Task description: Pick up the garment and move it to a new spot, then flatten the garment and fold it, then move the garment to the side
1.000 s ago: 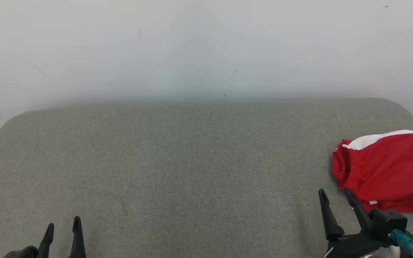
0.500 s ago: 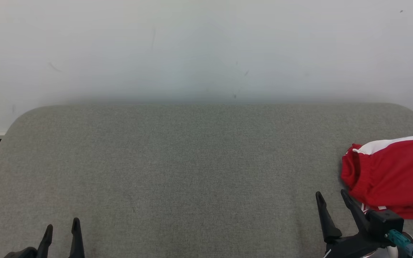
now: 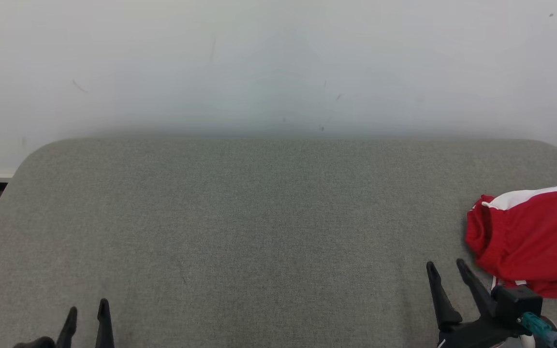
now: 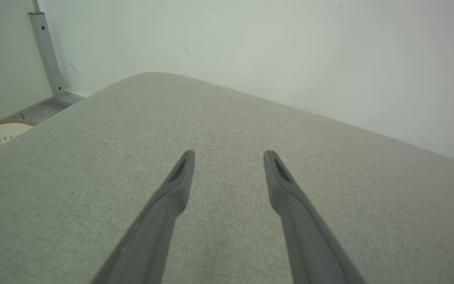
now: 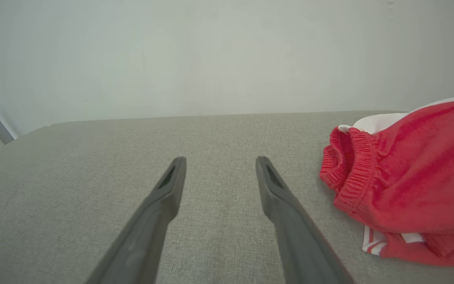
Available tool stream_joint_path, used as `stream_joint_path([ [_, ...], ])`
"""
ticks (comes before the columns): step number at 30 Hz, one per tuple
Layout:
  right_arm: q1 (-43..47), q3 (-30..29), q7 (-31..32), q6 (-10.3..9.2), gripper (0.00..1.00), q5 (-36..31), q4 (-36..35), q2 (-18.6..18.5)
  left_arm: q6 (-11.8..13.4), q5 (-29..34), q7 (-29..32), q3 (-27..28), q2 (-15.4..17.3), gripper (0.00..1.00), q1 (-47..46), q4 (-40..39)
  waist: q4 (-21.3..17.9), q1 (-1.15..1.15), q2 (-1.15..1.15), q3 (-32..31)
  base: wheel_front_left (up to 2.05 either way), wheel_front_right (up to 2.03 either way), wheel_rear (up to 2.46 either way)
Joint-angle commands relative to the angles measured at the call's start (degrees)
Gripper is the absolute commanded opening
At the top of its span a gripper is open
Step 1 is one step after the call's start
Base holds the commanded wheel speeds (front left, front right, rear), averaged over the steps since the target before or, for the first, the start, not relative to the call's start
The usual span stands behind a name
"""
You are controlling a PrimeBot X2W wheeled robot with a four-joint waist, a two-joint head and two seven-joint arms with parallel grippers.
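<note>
Grey fabric tabletop point(image 3: 259, 217) carries the red garment point(image 3: 535, 241), white-trimmed, bunched at its right edge and cut off by the head view, so I can't call its long axis. Garment sits just right of and slightly ahead of the right tool point(image 3: 445, 264), waistband end facing it, not touching. The left tool point(image 3: 88, 305) is well apart, far left. Both tools are released and hold nothing, so right arm looks like the pick.
</note>
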Motion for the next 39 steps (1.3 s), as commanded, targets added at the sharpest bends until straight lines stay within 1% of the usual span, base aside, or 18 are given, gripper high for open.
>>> stream_joint_path([
  [1, 0.1, 0.0, 0.0, 0.0, 0.0, 0.0, 0.3, 0.1, 0.0, 0.0, 0.0, -0.1, -0.2, 0.0, 0.2, 0.3, 0.0, 0.0, 0.0, 0.0, 0.0, 0.0, 0.0],
  [4, 0.7, -0.3, 0.4, 0.0, 0.0, 1.0, 1.5, 0.3, -0.3, -0.9, 0.5, -0.2, -1.1, 0.0, 0.6, 1.3, 0.0, 0.0, 0.0, 0.0, 0.0, 0.0, 0.0],
  [22, 0.7, -3.2, 4.6, 0.0, 0.0, 19.9, -1.4, 0.2, -3.9, -15.8, 5.0, 2.8, -3.7, 0.0, -3.1, 2.3, -0.6, 0.0, 0.0, 0.6, 0.0, 0.0, 0.0],
  [39, 0.6, -5.2, 7.5, 0.0, 0.0, 33.6, -3.4, 0.1, -6.6, -26.7, 8.2, 4.9, -5.6, 0.0, -5.8, 2.9, -1.2, 0.0, 0.0, 1.1, 0.0, 0.0, 0.0],
])
